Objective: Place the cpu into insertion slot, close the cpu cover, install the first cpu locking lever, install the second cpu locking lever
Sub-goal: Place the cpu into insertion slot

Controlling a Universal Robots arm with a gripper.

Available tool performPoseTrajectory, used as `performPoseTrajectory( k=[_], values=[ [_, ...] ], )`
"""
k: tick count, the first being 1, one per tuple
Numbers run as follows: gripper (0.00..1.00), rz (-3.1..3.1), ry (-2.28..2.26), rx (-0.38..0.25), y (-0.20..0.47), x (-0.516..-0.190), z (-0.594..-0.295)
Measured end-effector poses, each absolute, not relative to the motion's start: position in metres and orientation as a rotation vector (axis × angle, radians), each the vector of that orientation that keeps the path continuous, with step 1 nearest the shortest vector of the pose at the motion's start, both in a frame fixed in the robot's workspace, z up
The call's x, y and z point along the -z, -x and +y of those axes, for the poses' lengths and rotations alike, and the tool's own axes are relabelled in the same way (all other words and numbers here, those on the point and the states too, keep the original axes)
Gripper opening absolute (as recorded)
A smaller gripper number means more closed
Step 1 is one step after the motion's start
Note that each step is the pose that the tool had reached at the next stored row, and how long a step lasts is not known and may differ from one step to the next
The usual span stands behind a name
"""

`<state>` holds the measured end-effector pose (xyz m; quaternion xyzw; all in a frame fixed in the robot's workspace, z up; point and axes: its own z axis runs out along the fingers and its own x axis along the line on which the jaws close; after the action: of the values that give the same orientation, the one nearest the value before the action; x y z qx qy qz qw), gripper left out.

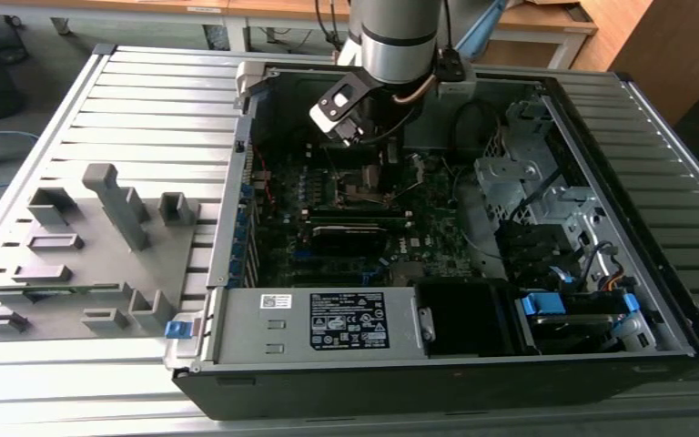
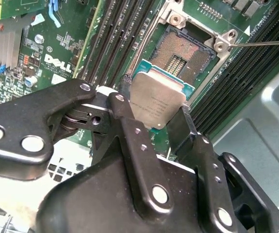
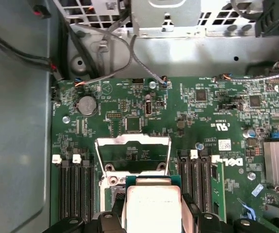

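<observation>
The gripper [image 2: 154, 115] is closed on the cpu [image 2: 157, 97], with a black finger [image 2: 124, 116] pressing on each side of the chip. In the second wrist view the cpu hangs close to the slot [image 2: 185, 51], covers one edge of it, and is not in it yet. The slot is open and its gold pins show. In the first wrist view the cover [image 3: 133, 141] stands flipped up just past the cpu, and the green board [image 3: 129, 104] shows through its window. The shiny top of the cpu has faint small print, and the board has big white letters. In the exterior view the arm [image 1: 395, 36] comes down in the upper middle of the frame into the open case [image 1: 447, 391]. A grey box [image 1: 265, 323] in the lower middle has a white label [image 1: 349, 320] with black writing
</observation>
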<state>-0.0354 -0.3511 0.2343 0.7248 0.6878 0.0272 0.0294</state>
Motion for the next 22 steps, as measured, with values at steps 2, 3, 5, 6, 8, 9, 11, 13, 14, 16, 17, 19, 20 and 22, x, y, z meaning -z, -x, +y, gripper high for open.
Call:
performPoseTrajectory(
  k=[2, 3, 5, 6, 8, 9, 11, 13, 14, 16, 17, 19, 20, 22],
  values=[
    [0.54, 2.121, -2.235, -0.084, 0.0354, -0.2343, -0.3511],
    [0.54, 2.121, -2.236, -0.084, 0.0354, -0.2343, -0.3511],
    [0.54, 2.121, -2.236, -0.085, 0.0357, -0.2342, -0.3511],
    [0.54, 2.122, -2.236, -0.086, 0.0361, -0.2341, -0.3511],
    [0.54, 2.123, -2.237, -0.089, 0.0380, -0.2339, -0.3511],
    [0.54, 2.124, -2.237, -0.089, 0.0392, -0.2338, -0.3509],
    [0.54, 2.127, -2.235, -0.090, 0.0412, -0.2332, -0.3503],
    [0.54, 2.138, -2.227, -0.093, 0.0424, -0.2321, -0.3497],
    [0.54, 2.146, -2.221, -0.095, 0.0427, -0.2317, -0.3496],
    [0.54, 2.163, -2.208, -0.099, 0.0427, -0.2308, -0.3495],
    [0.54, 2.173, -2.201, -0.102, 0.0427, -0.2303, -0.3495],
    [0.54, 2.195, -2.186, -0.109, 0.0427, -0.2296, -0.3495],
    [0.54, 2.207, -2.178, -0.114, 0.0427, -0.2292, -0.3495],
    [0.54, 2.227, -2.166, -0.123, 0.0433, -0.2281, -0.3495]
  ],
)
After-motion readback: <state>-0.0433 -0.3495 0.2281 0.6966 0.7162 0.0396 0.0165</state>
